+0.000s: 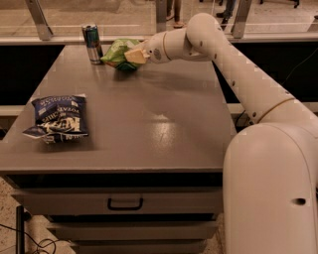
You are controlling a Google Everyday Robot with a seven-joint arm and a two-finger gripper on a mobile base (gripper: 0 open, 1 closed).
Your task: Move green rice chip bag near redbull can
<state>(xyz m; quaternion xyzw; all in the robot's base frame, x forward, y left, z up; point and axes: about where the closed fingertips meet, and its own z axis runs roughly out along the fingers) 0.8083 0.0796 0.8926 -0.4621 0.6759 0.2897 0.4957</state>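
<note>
The green rice chip bag point(116, 52) is a crinkled lime-green bag at the far left part of the grey table point(149, 124). My gripper point(133, 55) reaches in from the right and is shut on the bag's right side, holding it just above or on the tabletop. The redbull can point(92, 43), slim, blue and silver, stands upright close to the left of the bag, near the table's far edge. No gap shows between can and bag.
A dark blue-and-white chip bag point(57, 118) lies at the table's left front. My white arm point(238, 74) stretches over the table's right side. A drawer with a handle point(124, 204) sits below the tabletop. A glass railing point(159, 15) runs behind the table.
</note>
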